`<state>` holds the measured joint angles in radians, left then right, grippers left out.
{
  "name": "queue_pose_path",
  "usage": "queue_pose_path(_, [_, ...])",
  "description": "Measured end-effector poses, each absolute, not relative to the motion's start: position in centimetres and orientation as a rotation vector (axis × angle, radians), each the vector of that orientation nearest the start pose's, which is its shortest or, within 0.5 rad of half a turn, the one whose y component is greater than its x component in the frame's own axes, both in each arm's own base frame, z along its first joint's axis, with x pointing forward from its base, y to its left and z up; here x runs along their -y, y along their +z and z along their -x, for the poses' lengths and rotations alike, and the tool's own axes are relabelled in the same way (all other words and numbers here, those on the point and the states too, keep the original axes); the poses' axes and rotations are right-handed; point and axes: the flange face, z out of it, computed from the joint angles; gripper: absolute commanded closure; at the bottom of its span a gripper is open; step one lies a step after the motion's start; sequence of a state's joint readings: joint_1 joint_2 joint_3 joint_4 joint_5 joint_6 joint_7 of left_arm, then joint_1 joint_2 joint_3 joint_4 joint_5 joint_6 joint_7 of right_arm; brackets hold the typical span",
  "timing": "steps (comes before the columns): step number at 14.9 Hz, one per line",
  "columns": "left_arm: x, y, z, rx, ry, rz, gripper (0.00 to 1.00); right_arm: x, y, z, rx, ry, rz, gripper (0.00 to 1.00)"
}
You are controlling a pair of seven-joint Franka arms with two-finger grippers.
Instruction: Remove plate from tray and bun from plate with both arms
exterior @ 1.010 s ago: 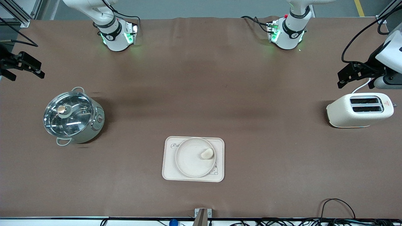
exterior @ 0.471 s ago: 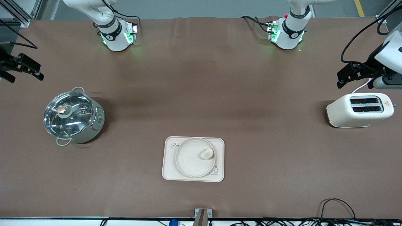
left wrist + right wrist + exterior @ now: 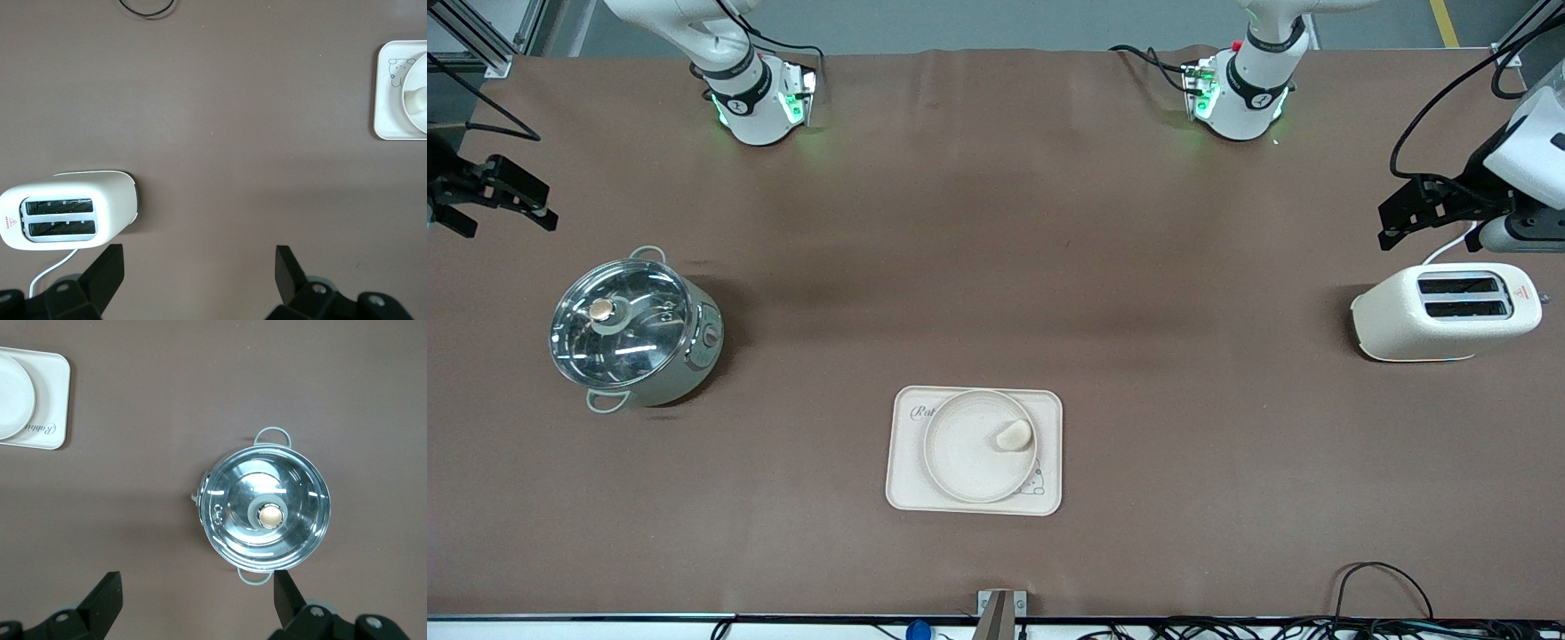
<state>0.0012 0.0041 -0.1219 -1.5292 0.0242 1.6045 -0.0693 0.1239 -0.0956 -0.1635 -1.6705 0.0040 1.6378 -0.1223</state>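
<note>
Meanwhile both tools (left [image 3: 199, 280], right [image 3: 193, 600]) gape empty over the toaster [image 3: 1445, 312] and pot [image 3: 633, 331].

Brown table [image 3: 996, 267] carries three things: lidded steel pot [image 3: 633, 331] toward right arm's end, cream toaster [image 3: 1446, 311] toward left arm's end, tray [image 3: 907, 493] between them, nearest the front camera.
</note>
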Motion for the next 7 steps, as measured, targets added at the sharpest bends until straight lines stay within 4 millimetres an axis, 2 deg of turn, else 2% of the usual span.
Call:
queue_pose_path(2, [6.5, 64.5, -55.6, -0.081, -0.114, 3.122, 0.00, 0.7, 62.1, -54.5, 0.173, -0.110, 3.121, 0.00])
queue_pose_path(4, [6.5, 64.5, -55.6, -0.081, -0.114, 3.122, 0.00, -1.9, 59.9, -56.5, 0.212, -0.098, 3.088, 0.03])
queue_pose_path(6, [6.5, 64.5, -55.6, -0.081, -0.114, 3.122, 0.00, -4.5, 57.4, -59.0, 0.218, -0.083, 3.026, 0.11])
queue_pose_path(7, [6.5, 64.5, -55.6, -0.081, -0.114, 3.122, 0.00, -5.7, 55.8, -60.4, 0.204, -0.075, 3.004, 0.19])
